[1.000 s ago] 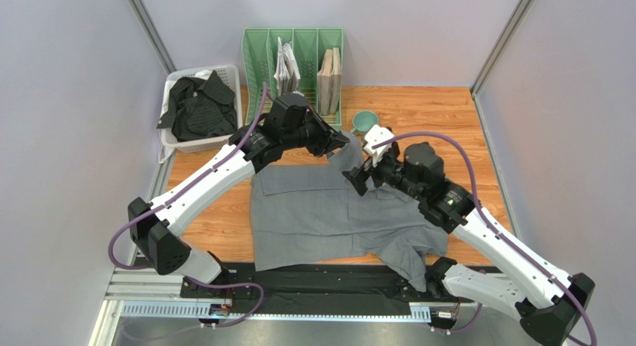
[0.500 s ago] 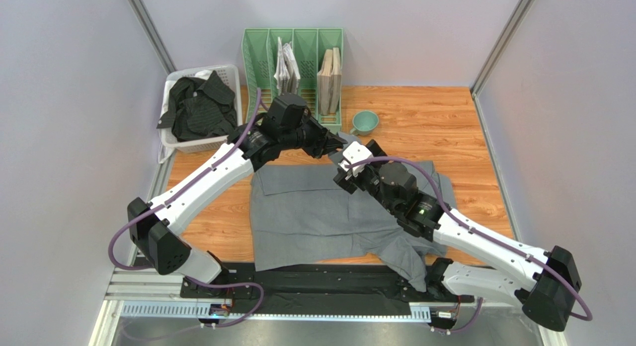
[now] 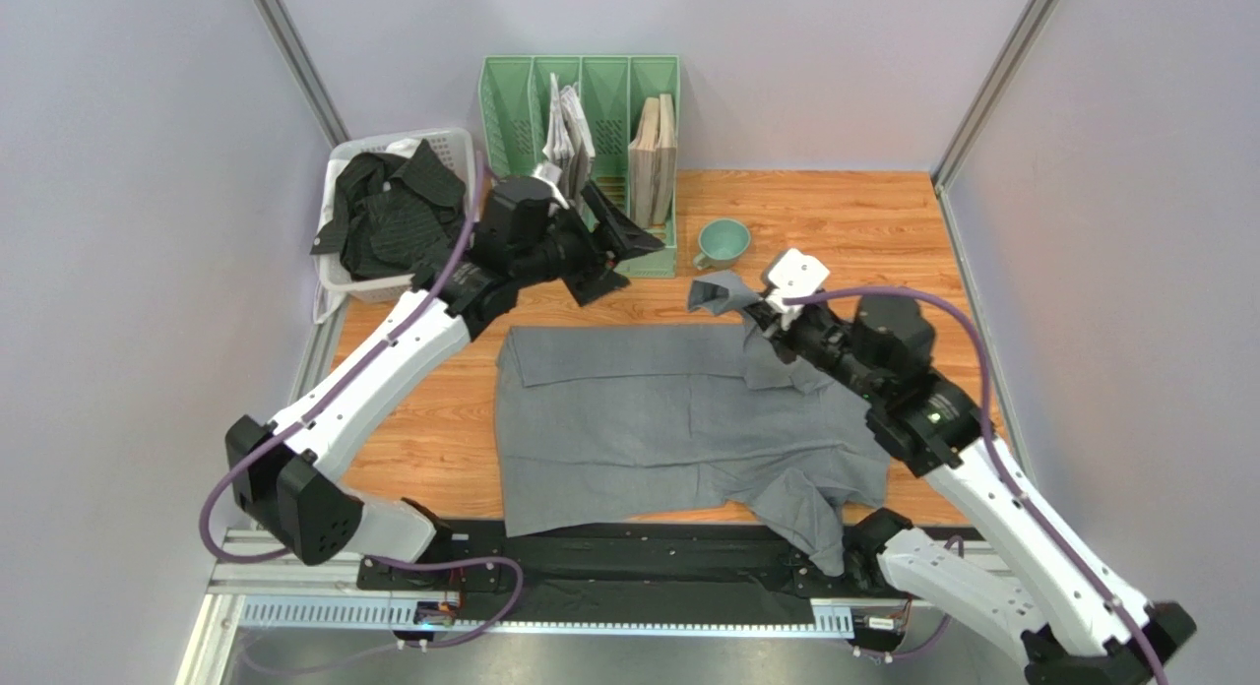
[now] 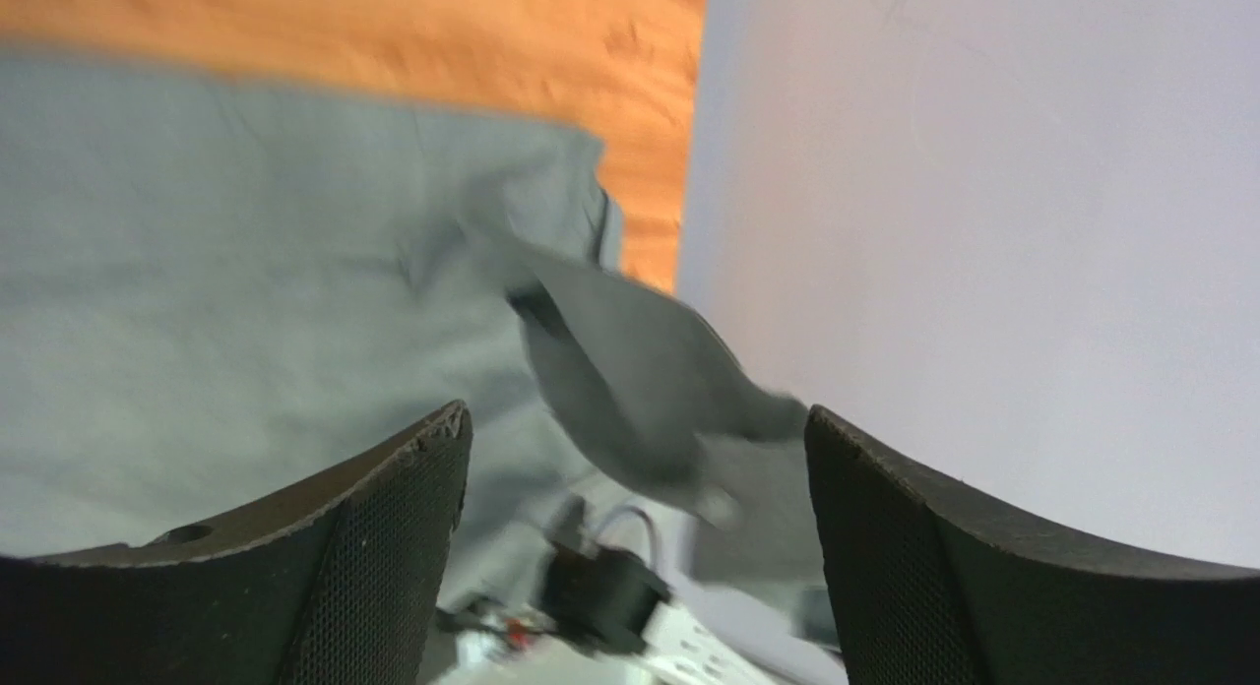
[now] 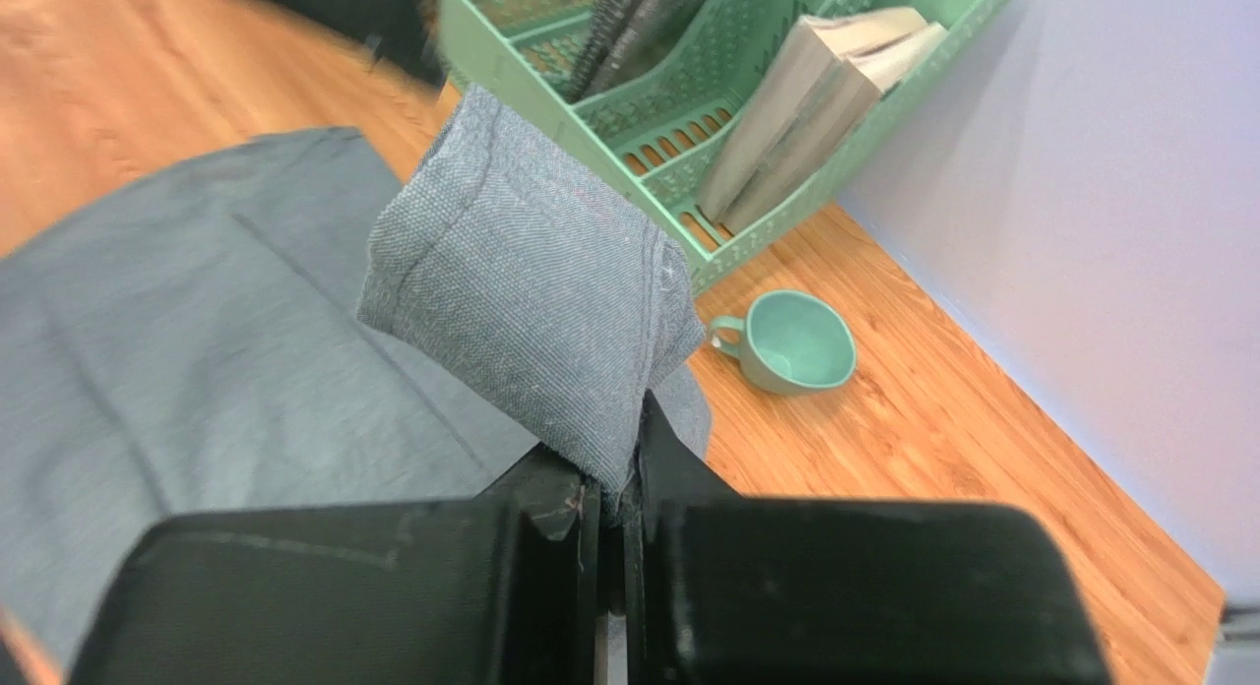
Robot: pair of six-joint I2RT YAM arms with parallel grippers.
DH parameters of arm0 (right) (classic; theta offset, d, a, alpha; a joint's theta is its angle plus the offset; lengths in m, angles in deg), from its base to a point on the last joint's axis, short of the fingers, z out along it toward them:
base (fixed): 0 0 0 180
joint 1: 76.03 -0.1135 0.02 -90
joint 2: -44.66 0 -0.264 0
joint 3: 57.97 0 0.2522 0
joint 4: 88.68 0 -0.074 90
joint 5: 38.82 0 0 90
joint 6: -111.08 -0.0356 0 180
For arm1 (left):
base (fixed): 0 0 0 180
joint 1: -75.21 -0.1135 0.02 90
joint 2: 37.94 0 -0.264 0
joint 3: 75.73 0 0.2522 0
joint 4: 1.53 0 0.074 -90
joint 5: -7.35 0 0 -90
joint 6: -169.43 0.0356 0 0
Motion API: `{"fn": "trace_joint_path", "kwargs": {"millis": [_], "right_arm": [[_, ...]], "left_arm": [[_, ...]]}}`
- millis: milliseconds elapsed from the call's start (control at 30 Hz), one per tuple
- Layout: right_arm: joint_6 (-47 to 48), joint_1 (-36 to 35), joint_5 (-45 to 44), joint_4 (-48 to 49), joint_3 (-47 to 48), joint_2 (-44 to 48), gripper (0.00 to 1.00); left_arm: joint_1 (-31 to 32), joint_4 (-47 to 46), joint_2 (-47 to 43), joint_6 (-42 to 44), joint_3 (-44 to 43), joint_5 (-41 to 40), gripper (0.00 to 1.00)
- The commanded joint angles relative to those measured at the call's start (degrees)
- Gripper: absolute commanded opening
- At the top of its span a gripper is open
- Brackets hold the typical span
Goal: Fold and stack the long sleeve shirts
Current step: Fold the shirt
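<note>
My right claw (image 5: 610, 486), low centre in its wrist view, is pressed together on the sleeve (image 5: 518, 301) of the grey shirt (image 3: 651, 420), and the cloth stands up from the pinch like a small tent. The grip looks meant to carry that sleeve across the body for a fold. My left claw (image 4: 636, 420) hangs spread wide with nothing between its fingers, up off the cloth beside the rack (image 3: 510, 117) at top centre of the overhead view, probably to give the right arm room. The grey shirt lies mostly flat mid-frame on the table (image 3: 873, 220), one part drooping over the near edge at lower centre. A cup (image 3: 720, 242) sits just above the pinched sleeve, near enough that a careless swing could catch it. The black shirt (image 3: 388, 213) is heaped in the basket (image 3: 459, 142) at upper left, unfolded, so by my reckoning no stack is begun.
</note>
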Motion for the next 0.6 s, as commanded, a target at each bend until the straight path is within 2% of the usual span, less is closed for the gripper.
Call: {"fn": "trace_joint_path", "kwargs": {"millis": [0, 67, 100, 133, 167, 200, 267, 300, 367, 400, 500, 567], "right_arm": [[0.72, 5.49, 23.32, -12.63, 5.13, 2.88, 0.0], [0.98, 6.81, 26.86, -15.62, 6.1, 2.27, 0.0], [1.16, 7.08, 29.66, -16.41, 6.54, 1.92, 0.0], [1.68, 7.43, 31.08, -18.25, 7.68, 1.3, 0.0], [1.86, 7.6, 32.32, -18.96, 8.21, 0.69, 0.0], [2.12, 7.78, 34.42, -19.75, 8.74, -0.71, 0.0], [2.74, 8.13, 35.93, -21.43, 10.06, -2.03, 0.0], [2.92, 8.13, 36.72, -21.78, 10.41, -3.26, 0.0], [4.32, 8.22, 37.25, -23.36, 11.11, -4.5, 0.0], [4.67, 8.31, 37.95, -23.97, 11.38, -4.94, 0.01], [6.17, 8.66, 39.7, -27.13, 13.22, -7.05, 0.02], [7.49, 8.66, 40.32, -29.33, 14.54, -8.54, 0.02]], "left_arm": [[-6.02, -14.38, -9.46, 40.66, 3.4, 7.64, 0.91], [-6.46, -17.39, -14.2, 53.12, 5.95, 17.89, 0.93], [-6.29, -18.54, -15.61, 65.53, 6.66, 22.64, 0.99], [-6.2, -18.46, -17.45, 70.01, 7.45, 29.99, 0.99], [-5.85, -16.63, -17.91, 75.88, 7.02, 34.42, 0.99], [-5.15, -11.13, -18.17, 88.65, 6.41, 37.59, 0.99], [-2.7, -7.14, -18.61, 98.04, 5.7, 38.85, 0.99], [-1.46, -5.82, -19.22, 106.44, 5.96, 37.29, 0.99], [2.48, -7.21, -19.4, 110.72, 7.53, 35.17, 0.99], [3.98, -5.82, -19.58, 119.01, 7.98, 34.56, 0.99], [11.01, -7.46, -19.5, 129.77, 11.14, 27.02, 0.99], [14.09, -9.75, -19.14, 131.57, 12.81, 25.07, 0.99]]}}
